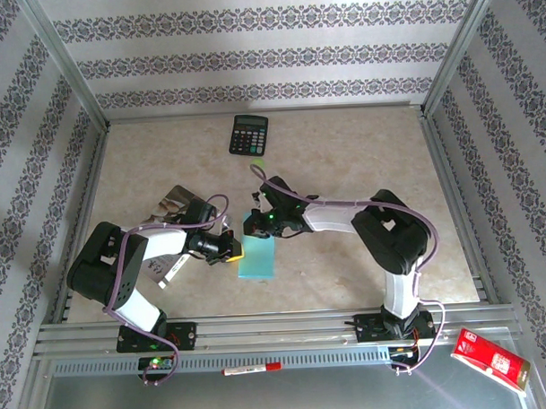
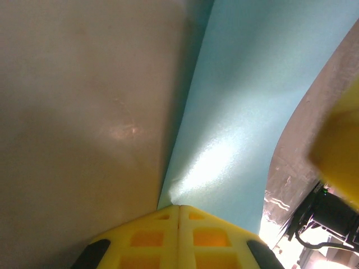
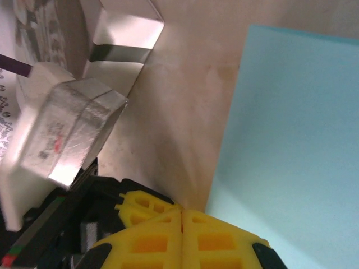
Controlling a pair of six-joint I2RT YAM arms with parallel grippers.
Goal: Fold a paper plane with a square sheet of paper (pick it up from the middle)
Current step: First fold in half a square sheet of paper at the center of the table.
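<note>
My left gripper (image 1: 230, 249) and right gripper (image 1: 256, 225) both have their jaws pressed fully together, because shut fingers make a blunt edge for pushing on paper rather than picking it up. The paper (image 1: 258, 259) lies on the table (image 1: 361, 165) between my two arms, near the front, where both can reach it. From above it reads as a narrow upright rectangle, so I judge it is folded in half and no plane shape is there yet.

In the left wrist view the paper (image 2: 235, 112) rises in a curve from the tip of the left gripper (image 2: 179, 208). I hold there to pin or lift that left edge, though I cannot tell whether a corner is nipped between the jaws.

In the right wrist view the right gripper (image 3: 182, 212) sits at the paper's (image 3: 297, 123) near edge, and the sheet is flat beside it. I judge it moves while the left stays still
</note>
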